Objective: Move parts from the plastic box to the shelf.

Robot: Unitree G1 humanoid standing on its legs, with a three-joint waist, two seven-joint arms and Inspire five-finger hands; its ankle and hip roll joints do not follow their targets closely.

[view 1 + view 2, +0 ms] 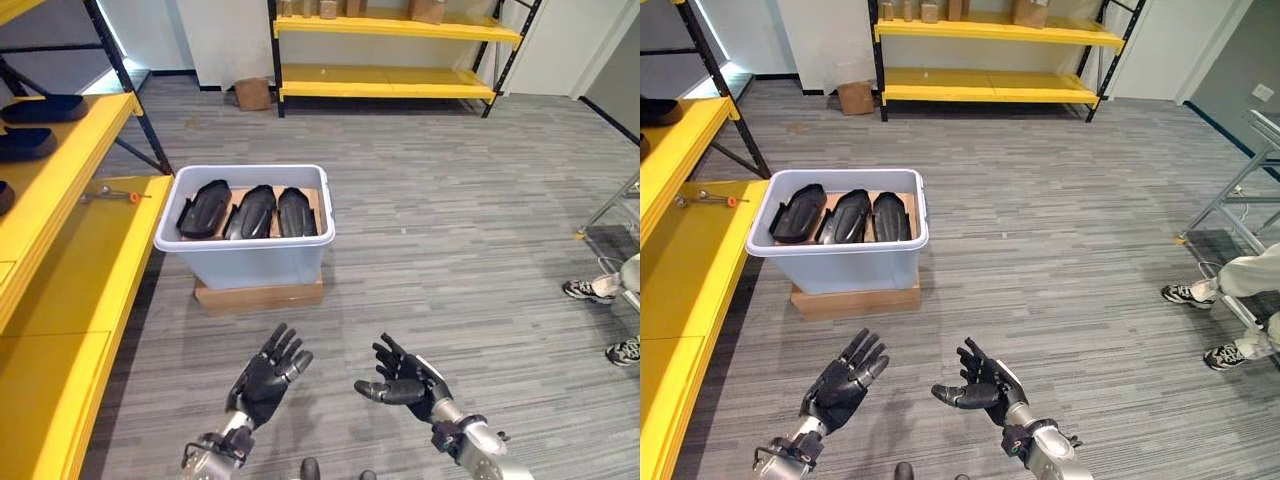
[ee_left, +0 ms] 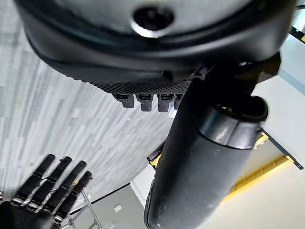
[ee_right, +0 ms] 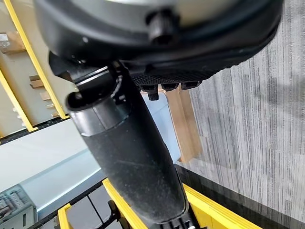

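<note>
Three black moulded parts (image 1: 250, 211) lie side by side in the pale plastic box (image 1: 250, 262), just beside the yellow shelf (image 1: 75, 290).

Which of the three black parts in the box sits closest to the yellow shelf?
The leftmost part, beside the box's left wall; the other two lie further right.

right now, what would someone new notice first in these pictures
Probably the pale plastic box on the grey floor ahead, sitting on a flat cardboard slab with three black parts lying side by side inside it. Next, the bright yellow shelf along the robot's left, with more black parts on its upper level. In the foreground the left hand and right hand hover open and empty, short of the box.
</note>
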